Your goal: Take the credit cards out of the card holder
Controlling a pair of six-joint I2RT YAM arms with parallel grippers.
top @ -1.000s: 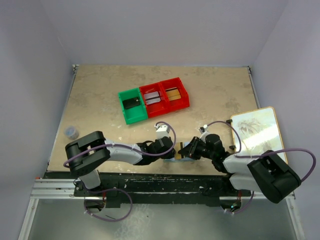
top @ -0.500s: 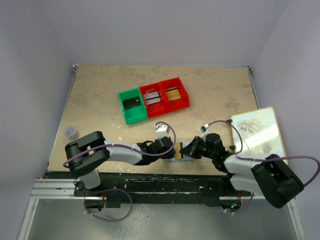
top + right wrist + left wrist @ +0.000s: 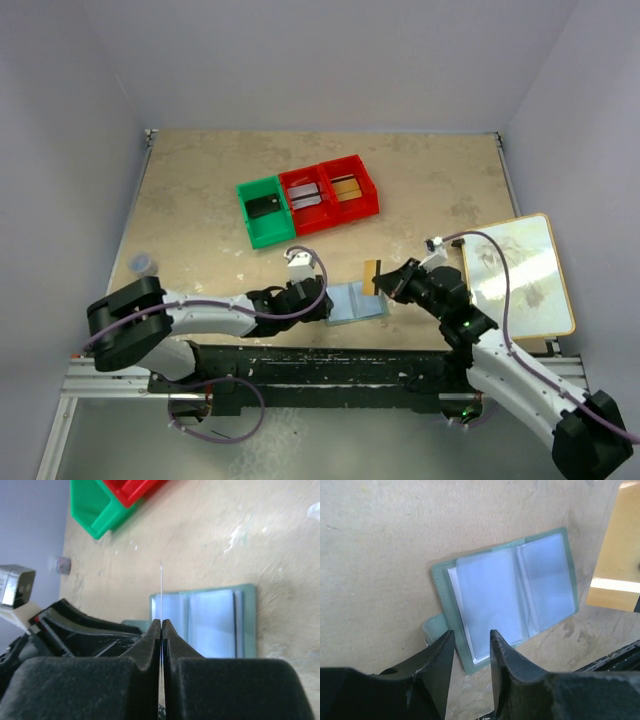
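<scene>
The light blue card holder [image 3: 355, 301] lies open on the table near the front edge, its clear sleeves up; it also shows in the left wrist view [image 3: 512, 587] and the right wrist view [image 3: 212, 622]. My right gripper [image 3: 388, 281] is shut on a gold credit card [image 3: 372, 275], held above the holder's right side. The card is edge-on in the right wrist view [image 3: 162, 587] and flat in the left wrist view [image 3: 615, 575]. My left gripper [image 3: 318, 300] is open and empty, its fingertips [image 3: 447, 642] just above the holder's left edge beside the snap tab [image 3: 432, 627].
A green bin [image 3: 265, 212] and two red bins [image 3: 308, 198] [image 3: 350, 188] stand in a row mid-table, each with a card inside. A framed light board [image 3: 515, 275] lies at the right edge. A small grey cap [image 3: 143, 263] sits at the left.
My right gripper has drawn the gold card out of the holder and lifted it back and to the right. My left arm has pulled back left, uncovering the open holder.
</scene>
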